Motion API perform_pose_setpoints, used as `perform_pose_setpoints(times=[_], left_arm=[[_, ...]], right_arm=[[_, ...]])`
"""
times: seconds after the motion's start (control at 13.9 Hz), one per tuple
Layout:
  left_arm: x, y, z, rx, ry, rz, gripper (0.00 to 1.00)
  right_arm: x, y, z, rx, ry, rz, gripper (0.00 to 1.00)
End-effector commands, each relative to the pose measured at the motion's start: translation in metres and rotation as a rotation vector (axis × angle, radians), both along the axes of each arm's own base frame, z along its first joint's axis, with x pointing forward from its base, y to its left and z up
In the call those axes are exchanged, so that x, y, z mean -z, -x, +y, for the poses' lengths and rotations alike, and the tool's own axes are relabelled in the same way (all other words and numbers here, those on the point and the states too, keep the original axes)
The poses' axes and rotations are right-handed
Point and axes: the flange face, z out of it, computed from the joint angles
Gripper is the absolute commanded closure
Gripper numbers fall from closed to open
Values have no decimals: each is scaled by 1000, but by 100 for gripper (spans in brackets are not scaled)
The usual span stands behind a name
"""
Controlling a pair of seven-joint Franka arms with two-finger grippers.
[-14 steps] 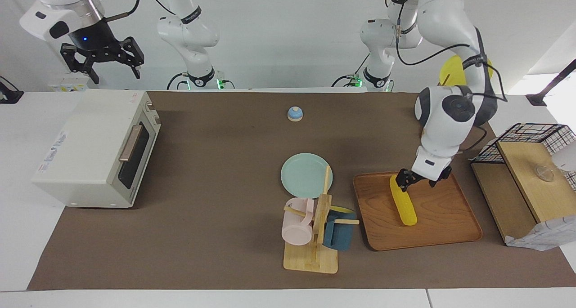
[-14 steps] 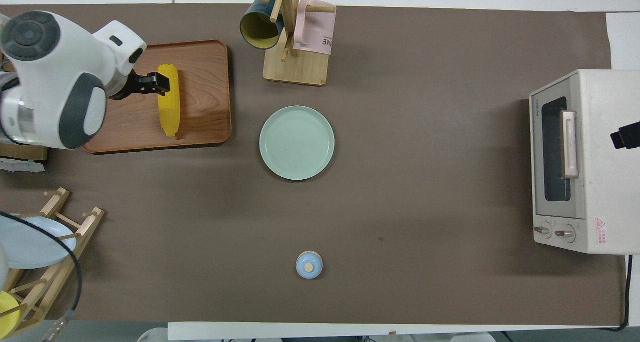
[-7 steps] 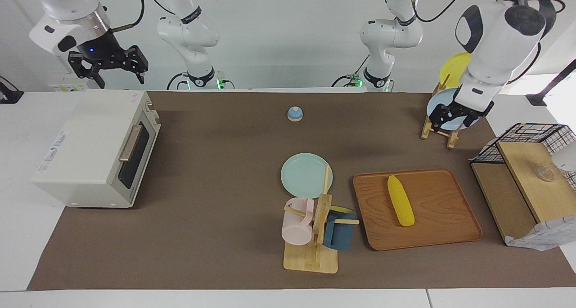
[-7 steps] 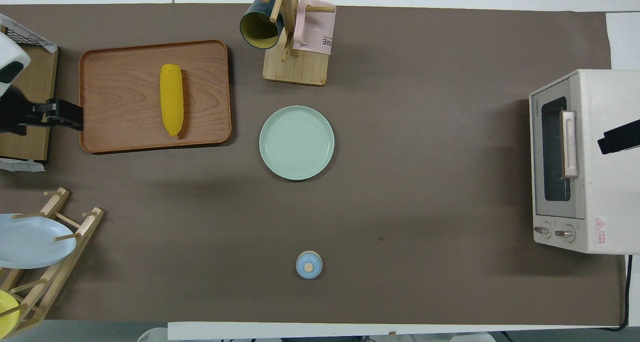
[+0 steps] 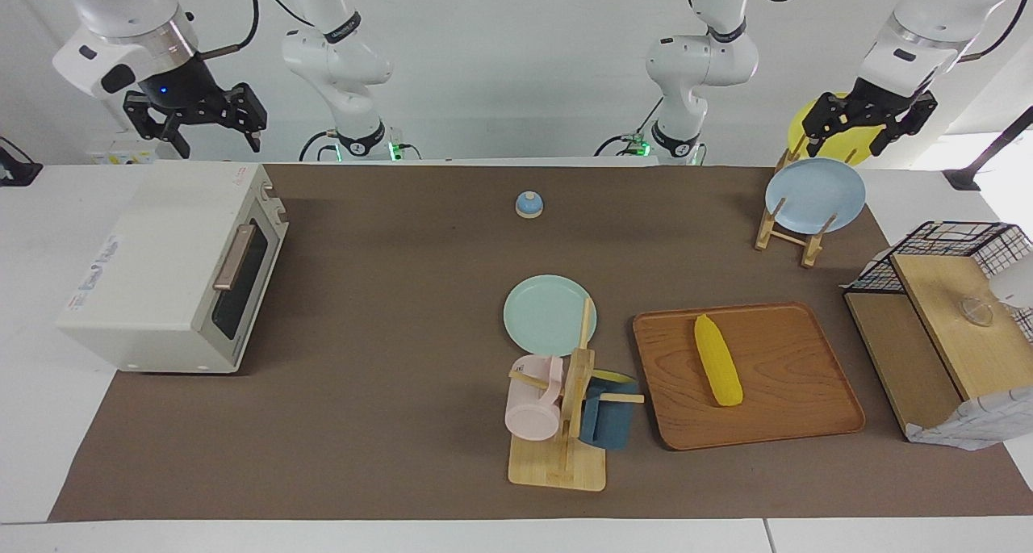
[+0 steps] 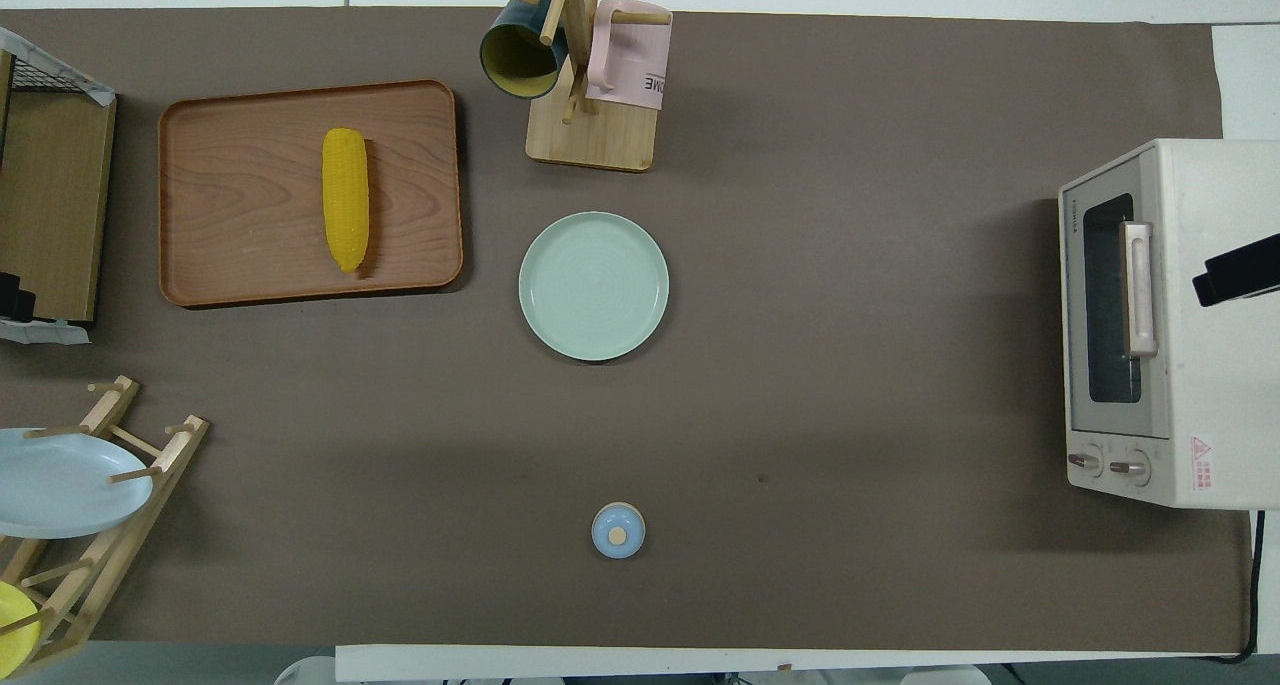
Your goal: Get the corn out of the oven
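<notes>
Fingers spread wide and empty on both sides: the left gripper [image 5: 869, 119] hangs high over the plate rack [image 5: 791, 228], the right gripper [image 5: 196, 117] waits above the oven [image 5: 153, 262]. Oven first, the biggest thing on the bench [image 5: 387, 424]: door shut, handle across the dark window, and nothing can be made out inside. Next the tray [image 5: 799, 412], at the left arm's end, and there lies the corn [image 5: 717, 360], flat on the wood, alone, well apart from the oven, so the job looks done. That cob looks light, stiff and smooth, likely slick and ready to roll; I'd pinch it across its thick middle, not the tapered tip. Green plate [image 5: 539, 311] sits bare beside the mug tree [image 5: 565, 408], which carries a pink mug [image 5: 531, 408] and a blue one [image 5: 604, 420].
</notes>
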Motion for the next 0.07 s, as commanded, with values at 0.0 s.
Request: perform_pose_setpoints(times=[0.0], left_arm=[[-2, 4, 0, 17, 20, 12, 0]], right_arm=[[0, 8, -4, 24, -14, 6, 0]])
